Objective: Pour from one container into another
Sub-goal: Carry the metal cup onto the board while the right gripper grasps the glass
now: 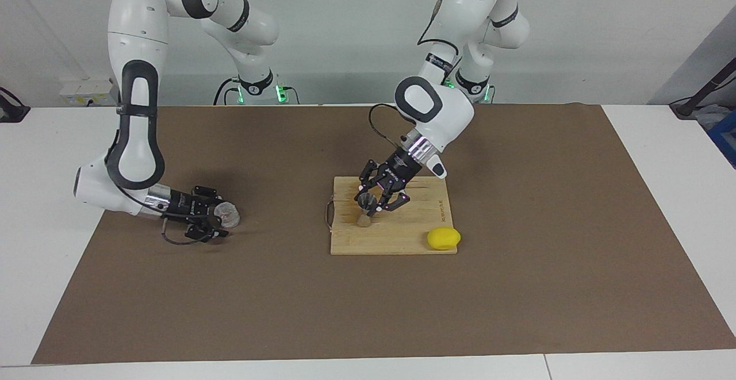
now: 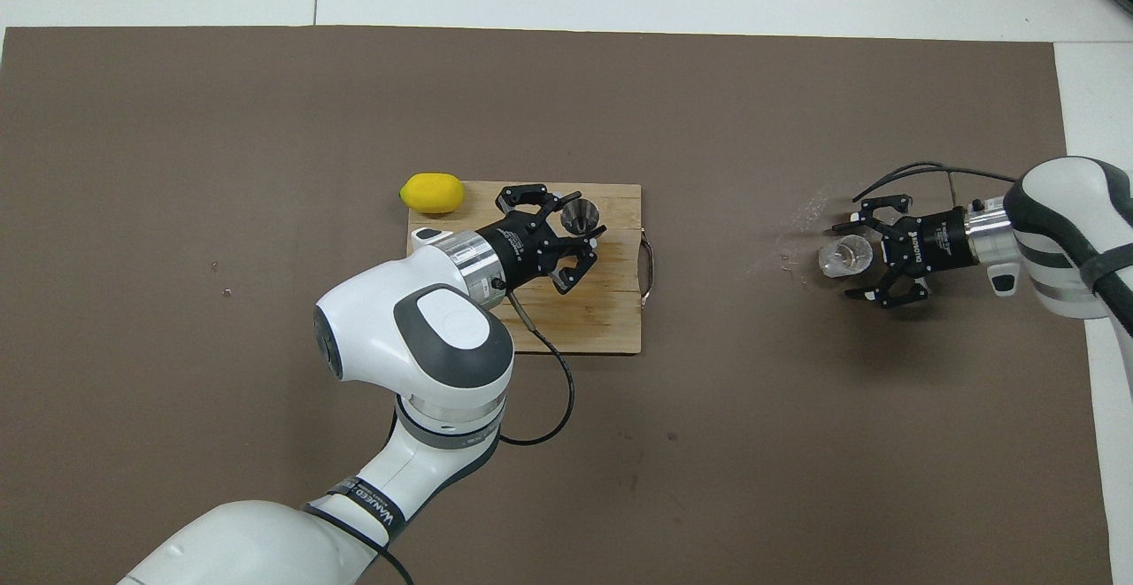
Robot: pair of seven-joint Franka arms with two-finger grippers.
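While your left end effector (image 1: 371, 204) grips the slim silver hourglass-shaped metal jigger (image 1: 365, 210) and your right end effector (image 1: 220, 219) gapes around the small clear ribbed cup (image 1: 227, 214), you next need it clenched.

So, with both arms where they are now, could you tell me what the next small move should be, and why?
Probably the right gripper should close on the clear cup. Its fingers stand open around the cup, which rests on the brown mat, so nothing can be lifted yet. The left gripper is shut on the metal jigger, held over the cutting board, apparently ready to receive the pour.
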